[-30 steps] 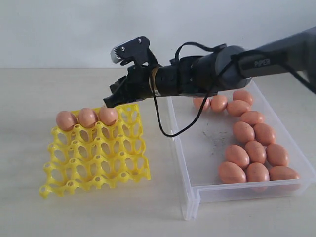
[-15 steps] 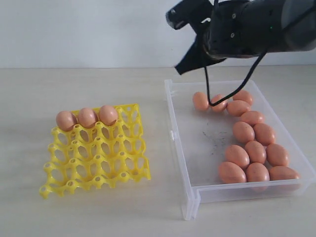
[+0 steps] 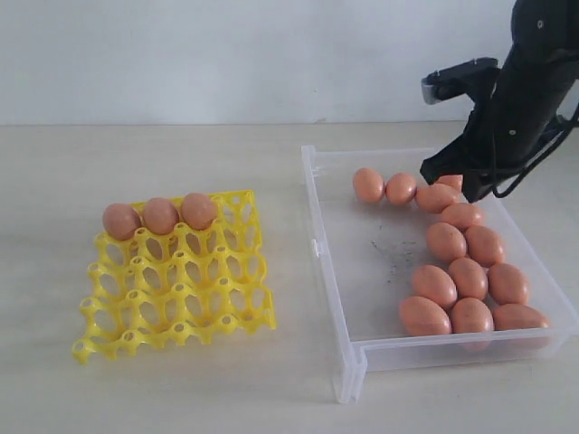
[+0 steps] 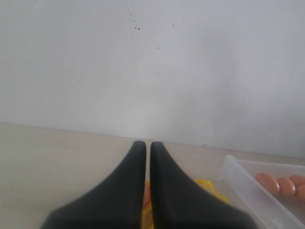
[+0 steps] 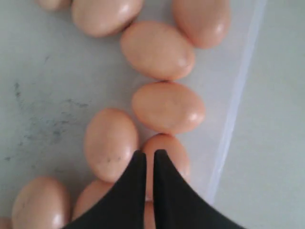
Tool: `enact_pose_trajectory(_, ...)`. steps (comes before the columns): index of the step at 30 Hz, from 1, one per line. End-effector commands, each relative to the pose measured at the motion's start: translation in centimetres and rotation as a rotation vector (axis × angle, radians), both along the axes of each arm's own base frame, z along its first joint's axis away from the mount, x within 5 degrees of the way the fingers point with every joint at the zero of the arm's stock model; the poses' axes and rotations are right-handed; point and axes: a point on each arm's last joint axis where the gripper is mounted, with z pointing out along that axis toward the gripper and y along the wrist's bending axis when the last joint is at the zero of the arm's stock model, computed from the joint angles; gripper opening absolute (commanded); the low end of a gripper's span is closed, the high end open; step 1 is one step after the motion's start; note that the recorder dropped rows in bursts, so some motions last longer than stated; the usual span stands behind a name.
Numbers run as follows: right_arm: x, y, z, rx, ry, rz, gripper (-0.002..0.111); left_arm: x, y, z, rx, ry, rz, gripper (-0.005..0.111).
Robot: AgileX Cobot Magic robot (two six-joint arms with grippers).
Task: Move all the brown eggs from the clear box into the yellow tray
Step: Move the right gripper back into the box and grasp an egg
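Your right tool point(image 3: 450, 174), clenched and empty, has swung back from the yellow tray point(image 3: 172, 303) at 9 o'clock to the clear box point(image 3: 366, 271), where most brown eggs point(image 3: 446, 241) await pickup.

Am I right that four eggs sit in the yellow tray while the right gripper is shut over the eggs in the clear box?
Not quite: the exterior view shows three eggs in the yellow tray, not four. The right gripper is indeed shut over the eggs in the clear box.
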Motion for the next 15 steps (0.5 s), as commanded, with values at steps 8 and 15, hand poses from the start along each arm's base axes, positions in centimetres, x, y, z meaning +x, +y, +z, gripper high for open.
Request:
enact_pose_trajectory(8,-0.1,1.0,-2.8,0.120,0.151,0.040,0.059,0.0,0.0,0.3,-0.019,-0.018,-0.001,0.004)
enact_pose_trajectory(15,0.6,1.1,-3.9,0.124,0.122,0.021,0.059,0.0,0.0,0.3,-0.019,-0.018,-0.001,0.004)
